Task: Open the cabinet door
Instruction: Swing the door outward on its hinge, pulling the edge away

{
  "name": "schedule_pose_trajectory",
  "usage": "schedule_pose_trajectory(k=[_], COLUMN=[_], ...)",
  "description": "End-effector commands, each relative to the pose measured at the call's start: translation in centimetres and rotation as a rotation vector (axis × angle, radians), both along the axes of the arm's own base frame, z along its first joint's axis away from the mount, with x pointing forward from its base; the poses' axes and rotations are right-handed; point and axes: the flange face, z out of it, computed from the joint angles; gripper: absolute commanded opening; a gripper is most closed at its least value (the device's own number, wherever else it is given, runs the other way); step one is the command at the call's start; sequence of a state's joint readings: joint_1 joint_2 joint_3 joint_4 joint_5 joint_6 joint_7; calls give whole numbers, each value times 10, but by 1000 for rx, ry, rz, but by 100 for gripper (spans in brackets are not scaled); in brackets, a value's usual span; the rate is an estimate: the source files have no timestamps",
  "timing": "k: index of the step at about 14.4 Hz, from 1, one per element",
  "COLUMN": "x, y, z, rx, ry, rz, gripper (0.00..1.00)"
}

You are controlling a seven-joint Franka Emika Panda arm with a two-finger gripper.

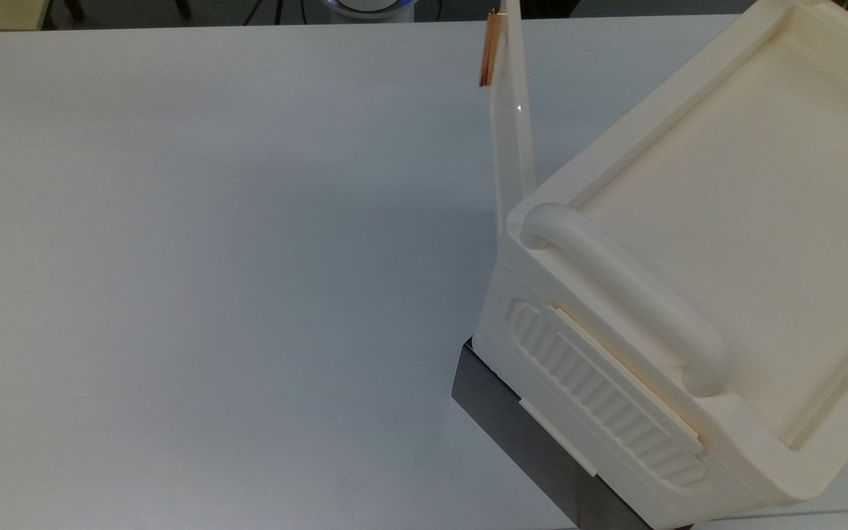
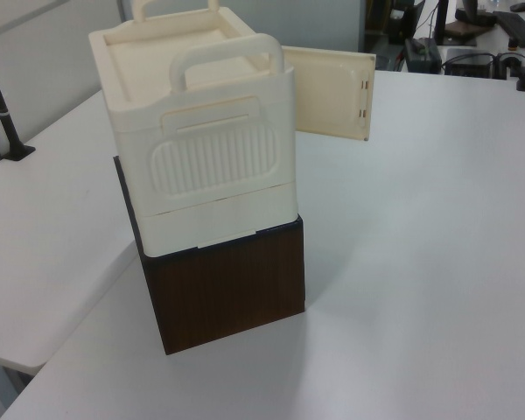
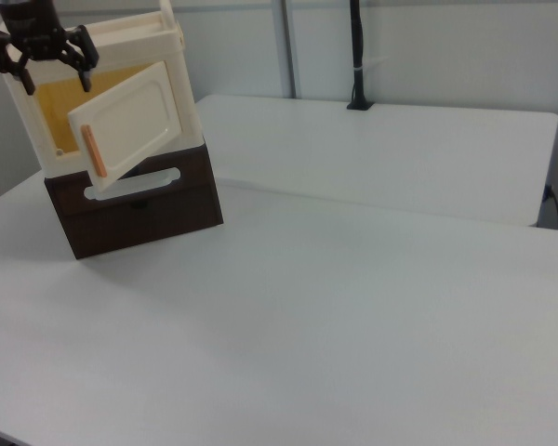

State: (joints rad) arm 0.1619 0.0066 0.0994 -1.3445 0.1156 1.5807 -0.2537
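Cabinet door [image 3: 130, 116] swung open; end effector [image 3: 44, 58] spread, apart.

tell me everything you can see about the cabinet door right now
The cabinet door is a flat cream panel, plastic by its look, with a recessed rounded-rectangle inset on its outer face and a slim copper-orange strip handle near its free edge. It stands swung well open from the cream cabinet, hinged at one vertical edge, exposing a yellowish interior. In the left view its plain inner face shows; from the top it appears edge-on. The gripper hangs open above and behind it, not touching it.
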Motion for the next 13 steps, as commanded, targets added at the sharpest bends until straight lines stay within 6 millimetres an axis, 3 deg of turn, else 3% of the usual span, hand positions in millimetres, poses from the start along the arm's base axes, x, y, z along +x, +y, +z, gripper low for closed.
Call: schedule_pose_trajectory(k=[1, 4, 6, 10, 13], x=[-11, -11, -8, 16, 30], y=[35, 55, 55, 27, -21], z=[-1, -13, -19, -47, -49], rx=[15, 13, 7, -31, -45], ry=[18, 38, 43, 85, 87], rz=[74, 112, 117, 61, -25], gripper=[100, 100, 100, 100, 100])
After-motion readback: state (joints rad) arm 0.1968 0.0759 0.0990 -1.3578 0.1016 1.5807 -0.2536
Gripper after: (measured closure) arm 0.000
